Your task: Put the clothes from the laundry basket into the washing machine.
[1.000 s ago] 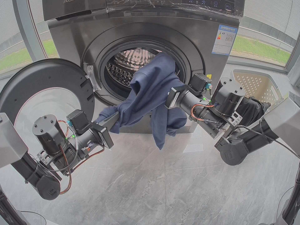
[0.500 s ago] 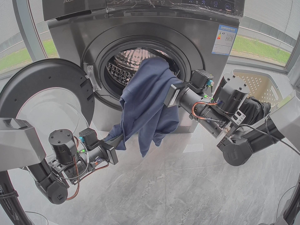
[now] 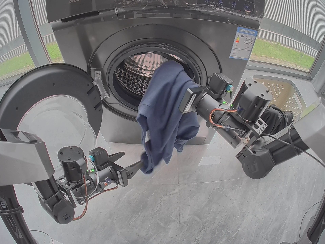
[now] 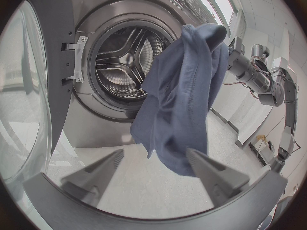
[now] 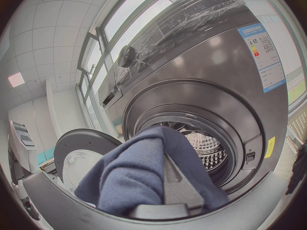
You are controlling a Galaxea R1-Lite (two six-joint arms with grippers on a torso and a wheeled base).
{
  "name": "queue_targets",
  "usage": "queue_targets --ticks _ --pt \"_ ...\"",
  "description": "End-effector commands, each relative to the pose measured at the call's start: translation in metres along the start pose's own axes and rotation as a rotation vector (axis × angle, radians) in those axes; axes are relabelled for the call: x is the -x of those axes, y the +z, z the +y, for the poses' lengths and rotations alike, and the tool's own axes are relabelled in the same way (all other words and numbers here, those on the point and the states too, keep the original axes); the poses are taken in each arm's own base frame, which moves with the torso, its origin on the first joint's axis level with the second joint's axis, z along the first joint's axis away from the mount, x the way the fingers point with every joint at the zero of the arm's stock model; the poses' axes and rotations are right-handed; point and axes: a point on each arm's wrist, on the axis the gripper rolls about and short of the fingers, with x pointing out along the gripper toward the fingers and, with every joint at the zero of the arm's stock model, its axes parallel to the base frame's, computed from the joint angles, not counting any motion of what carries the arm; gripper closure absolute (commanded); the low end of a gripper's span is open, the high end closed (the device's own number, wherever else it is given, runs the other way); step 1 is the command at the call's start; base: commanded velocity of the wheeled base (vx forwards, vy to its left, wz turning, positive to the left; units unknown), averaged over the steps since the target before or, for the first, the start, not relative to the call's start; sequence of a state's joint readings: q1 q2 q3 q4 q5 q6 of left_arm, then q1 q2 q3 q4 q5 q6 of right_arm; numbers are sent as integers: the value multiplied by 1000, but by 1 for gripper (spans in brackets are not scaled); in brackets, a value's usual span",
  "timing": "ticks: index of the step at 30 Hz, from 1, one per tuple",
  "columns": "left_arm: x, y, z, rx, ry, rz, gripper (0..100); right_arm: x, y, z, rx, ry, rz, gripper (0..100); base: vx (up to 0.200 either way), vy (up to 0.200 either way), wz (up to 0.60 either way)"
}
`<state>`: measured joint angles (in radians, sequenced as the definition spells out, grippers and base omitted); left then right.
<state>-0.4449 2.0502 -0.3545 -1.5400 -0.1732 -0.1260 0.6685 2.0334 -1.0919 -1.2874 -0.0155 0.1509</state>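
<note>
A dark blue garment (image 3: 166, 112) hangs in front of the open drum (image 3: 138, 72) of the washing machine (image 3: 216, 38). My right gripper (image 3: 174, 85) is shut on its upper part, level with the right side of the door opening; cloth covers the fingers (image 5: 174, 179). The garment (image 4: 182, 90) droops almost to the floor. My left gripper (image 3: 130, 162) is low over the floor, open, and the garment's bottom end hangs against one of its fingertips (image 4: 200, 158). The laundry basket (image 3: 298, 95) stands to the right of the machine with a black garment (image 3: 276, 117) in it.
The round machine door (image 3: 50, 95) is swung fully open to the left, just above my left arm. Grey tiled floor (image 3: 189, 200) lies free in front of the machine. Windows stand behind and beside the machine.
My left arm dropped toward the floor, pulling the garment's corner down, then opened and let it go. The garment now hangs from the right gripper, which rose slightly.
</note>
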Motion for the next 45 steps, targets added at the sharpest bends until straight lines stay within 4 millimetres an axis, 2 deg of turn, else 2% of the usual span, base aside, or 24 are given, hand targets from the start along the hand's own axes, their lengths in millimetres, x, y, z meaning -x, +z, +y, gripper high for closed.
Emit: queue_targets --ticks 1,4,8,10,11,12,15,18,23,32,40,45 --pt "11 -12 -10 -10 -77 65 0 -1 -2 -9 8 -19 4 100 0 0 0" --pt "19 -16 -17 -56 -145 93 0 -1 -10 -11 7 -24 16 100 0 0 0" --pt "22 5 -20 -99 -161 3 0 -1 -15 -8 2 -15 28 100 0 0 0" --pt "25 39 -27 -116 -186 -138 0 2 -22 -4 1 -9 52 100 0 0 0" --pt "25 39 -27 -116 -186 -138 0 2 -22 -4 1 -9 52 100 0 0 0" --pt "28 59 -37 -116 -219 -224 0 4 -24 -2 -2 -3 64 100 0 0 0" --pt "25 80 -46 -117 -244 -314 0 8 -34 -2 1 -6 102 100 0 0 0" --pt "16 90 -47 -134 -241 -360 0 9 -38 3 -3 6 115 100 0 0 0" --pt "3 78 -45 -132 -235 -317 0 9 -39 9 -7 20 117 100 0 0 0" --pt "-19 45 -38 -163 -230 -205 0 9 -35 16 -12 36 110 100 0 0 0" --pt "-46 42 -35 -180 -218 -226 0 10 -36 28 -21 65 116 100 0 0 0" --pt "-69 31 -32 -196 -208 -224 0 11 -38 36 -27 63 118 100 0 0 0"
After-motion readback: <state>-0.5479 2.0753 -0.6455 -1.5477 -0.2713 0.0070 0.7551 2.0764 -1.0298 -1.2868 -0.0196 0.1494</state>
